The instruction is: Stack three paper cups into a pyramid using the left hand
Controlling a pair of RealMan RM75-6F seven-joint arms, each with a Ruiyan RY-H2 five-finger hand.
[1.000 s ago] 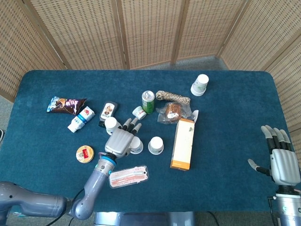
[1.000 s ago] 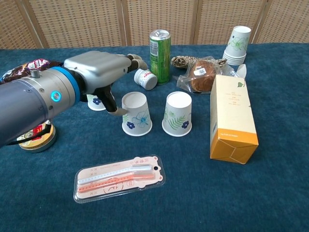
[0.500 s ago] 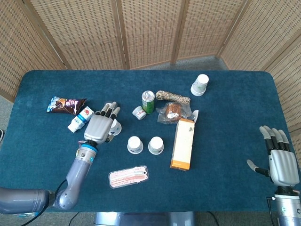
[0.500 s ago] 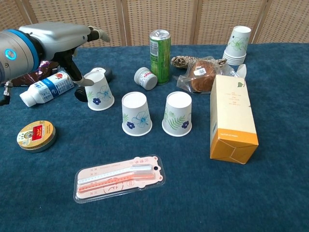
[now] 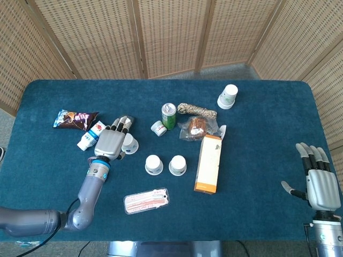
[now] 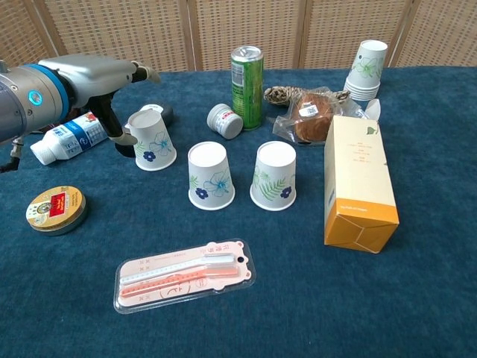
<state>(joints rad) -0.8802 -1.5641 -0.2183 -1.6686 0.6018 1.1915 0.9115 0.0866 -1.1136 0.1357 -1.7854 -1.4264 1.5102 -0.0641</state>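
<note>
Two upturned paper cups stand side by side mid-table: a blue-flowered one (image 6: 211, 175) (image 5: 154, 164) and a green-leafed one (image 6: 273, 175) (image 5: 178, 165). A third upturned cup (image 6: 151, 140) (image 5: 128, 143) stands on the cloth to their left. My left hand (image 6: 97, 78) (image 5: 111, 140) hovers at this third cup, its fingers stretched over the dark bottle behind it and its thumb hanging down beside the cup's left wall with a small gap. It grips nothing. My right hand (image 5: 321, 182) is open past the table's right front corner.
A stack of spare cups (image 6: 367, 68) stands at the back right. A green can (image 6: 247, 86), a small white jar (image 6: 224, 121), a bread packet (image 6: 309, 115) and an orange box (image 6: 359, 183) lie nearby. A milk bottle (image 6: 67, 138), a round tin (image 6: 55, 209) and a toothbrush pack (image 6: 185, 274) sit left and front.
My left hand has left the blue-flowered cup and swung left to the third cup. That cup stands as it did half a second ago. The right hand has not moved.
</note>
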